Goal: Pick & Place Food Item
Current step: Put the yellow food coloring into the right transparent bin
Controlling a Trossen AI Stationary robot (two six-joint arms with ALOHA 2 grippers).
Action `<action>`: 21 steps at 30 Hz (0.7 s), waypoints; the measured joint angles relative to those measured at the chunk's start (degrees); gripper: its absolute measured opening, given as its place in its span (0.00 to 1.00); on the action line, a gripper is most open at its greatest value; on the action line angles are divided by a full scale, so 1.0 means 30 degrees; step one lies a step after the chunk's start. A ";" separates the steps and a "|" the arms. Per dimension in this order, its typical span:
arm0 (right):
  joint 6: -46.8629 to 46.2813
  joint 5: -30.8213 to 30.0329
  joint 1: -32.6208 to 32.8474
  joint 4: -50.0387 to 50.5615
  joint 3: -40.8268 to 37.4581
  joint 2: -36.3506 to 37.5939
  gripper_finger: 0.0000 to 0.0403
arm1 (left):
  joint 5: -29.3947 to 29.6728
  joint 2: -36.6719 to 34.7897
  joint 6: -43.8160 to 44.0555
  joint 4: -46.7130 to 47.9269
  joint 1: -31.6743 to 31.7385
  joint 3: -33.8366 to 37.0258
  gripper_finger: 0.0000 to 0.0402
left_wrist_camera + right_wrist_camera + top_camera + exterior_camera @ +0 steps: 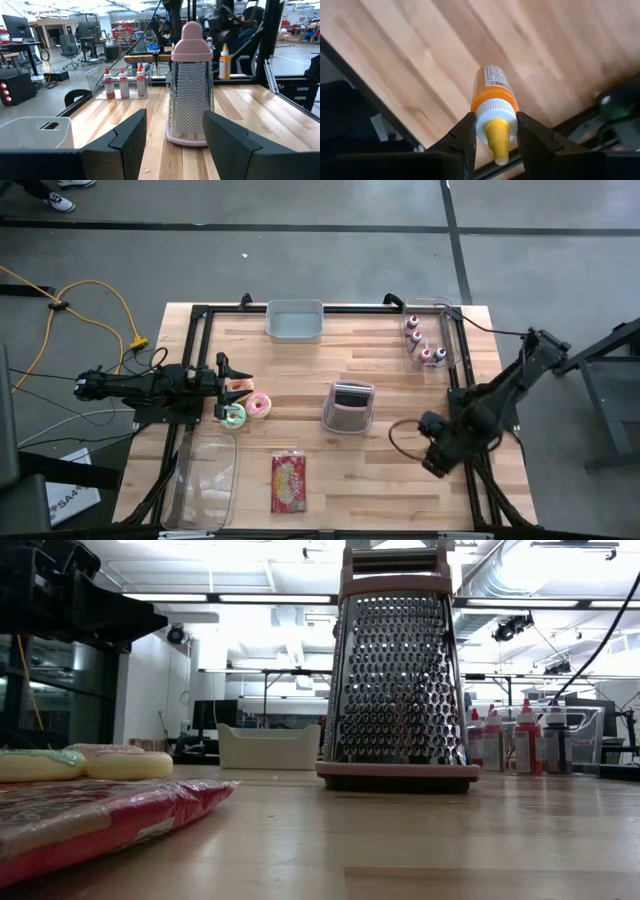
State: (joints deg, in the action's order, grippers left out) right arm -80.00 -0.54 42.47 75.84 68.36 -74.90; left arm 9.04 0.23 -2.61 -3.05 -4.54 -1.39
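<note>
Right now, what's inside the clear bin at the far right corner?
The clear bin holds four red-capped squeeze bottles, standing upright. Its bare part looks empty; its floor under the bottles is covered. The right tool grips an orange bottle outside it.

Grater [348, 407] mid-table, donuts [246, 409] to its left, bin [294, 320] behind, packet [288, 482] in front.

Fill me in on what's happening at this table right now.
The right end effector is shut on an orange bottle by its white cap, holding it above the table's right edge. The left end effector waits open at the left side, pointing across at the pink grater. Three donuts and a red food packet lie untouched on the wood.
</note>
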 joint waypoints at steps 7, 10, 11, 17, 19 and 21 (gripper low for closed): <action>0.4555 -0.0073 -0.4478 0.0993 0.0000 0.0735 0.27 | 0.0000 -0.0005 -0.0001 0.0000 0.0000 -0.0001 0.47; 0.6280 0.0105 -0.6173 0.1286 0.0000 0.0754 0.27 | 0.0000 -0.0006 -0.0001 0.0000 0.0007 -0.0006 0.47; 0.6773 0.0172 -0.6678 0.1286 0.0000 0.0754 0.27 | 0.0000 0.0001 -0.0004 0.0000 0.0007 0.0001 0.47; 1.0142 0.0784 -1.0055 0.1265 0.0000 0.0754 0.27 | 0.0000 -0.0002 -0.0007 0.0000 0.0000 -0.0002 0.47; 1.1124 0.0730 -1.1144 0.1186 0.0000 0.0754 0.27 | 0.0000 -0.0007 -0.0007 0.0000 0.0001 0.0001 0.47; 1.2009 0.0772 -1.2229 0.1160 0.0000 0.0754 0.27 | 0.0000 0.0001 -0.0004 0.0000 0.0004 -0.0003 0.47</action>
State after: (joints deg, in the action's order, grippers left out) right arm -43.97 1.78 5.78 79.32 68.36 -72.64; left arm 9.04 0.23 -2.62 -3.05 -4.52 -1.40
